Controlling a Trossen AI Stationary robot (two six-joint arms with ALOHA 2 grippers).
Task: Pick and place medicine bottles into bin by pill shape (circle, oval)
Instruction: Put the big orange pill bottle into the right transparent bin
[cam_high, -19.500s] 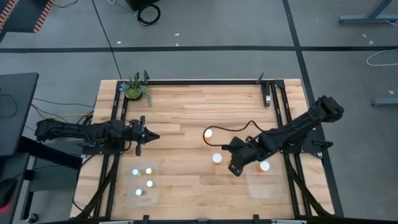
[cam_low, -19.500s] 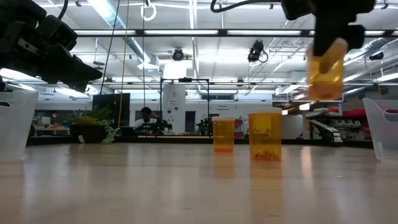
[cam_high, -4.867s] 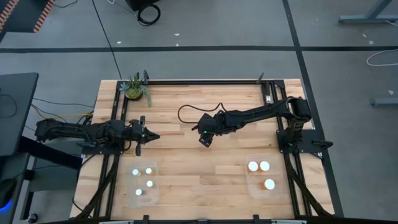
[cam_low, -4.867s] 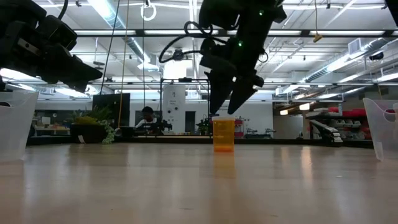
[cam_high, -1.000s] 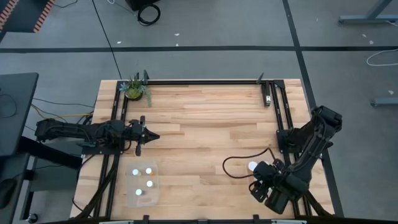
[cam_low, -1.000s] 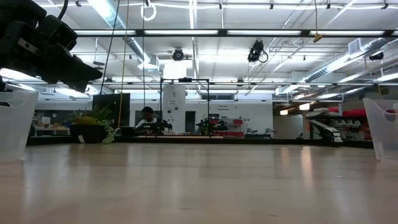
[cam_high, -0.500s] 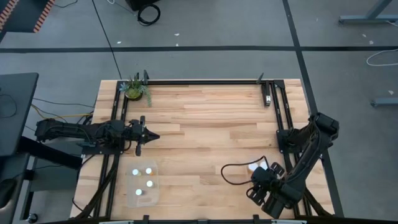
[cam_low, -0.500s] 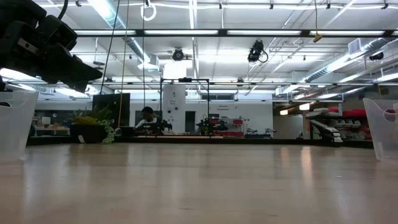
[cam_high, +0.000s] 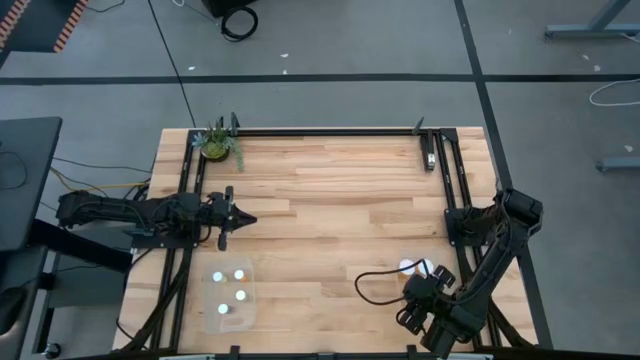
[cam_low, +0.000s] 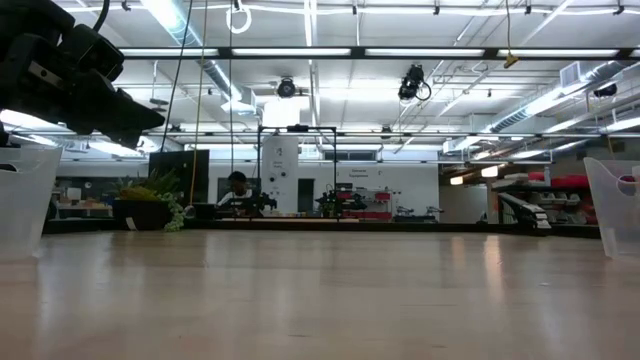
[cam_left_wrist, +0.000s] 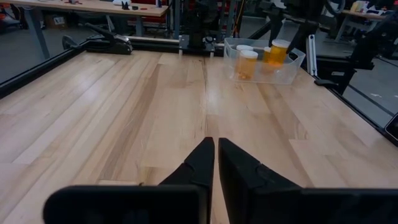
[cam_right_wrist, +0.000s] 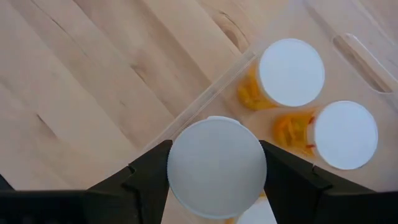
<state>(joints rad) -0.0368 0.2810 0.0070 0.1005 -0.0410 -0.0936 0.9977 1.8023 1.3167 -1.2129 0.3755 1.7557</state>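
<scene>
The right gripper (cam_right_wrist: 216, 168) clasps a round white-capped bottle (cam_right_wrist: 216, 167) between its fingers (cam_right_wrist: 146, 177), above the clear plastic bin (cam_right_wrist: 214, 93) at the table's five o'clock corner. Two of the orange bottles (cam_right_wrist: 291, 73) inside stand at the held cap's two o'clock. The left gripper (cam_left_wrist: 215, 149) waits, clenched empty, at nine o'clock over the smooth wooden table (cam_high: 320, 190).

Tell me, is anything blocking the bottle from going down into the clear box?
The bin's edge and a third bottle inside, close under it, may block it. The right gripper holds the white-capped orange bottle above the clear plastic bin, over its edge beside two white-capped orange bottles already inside.
</scene>
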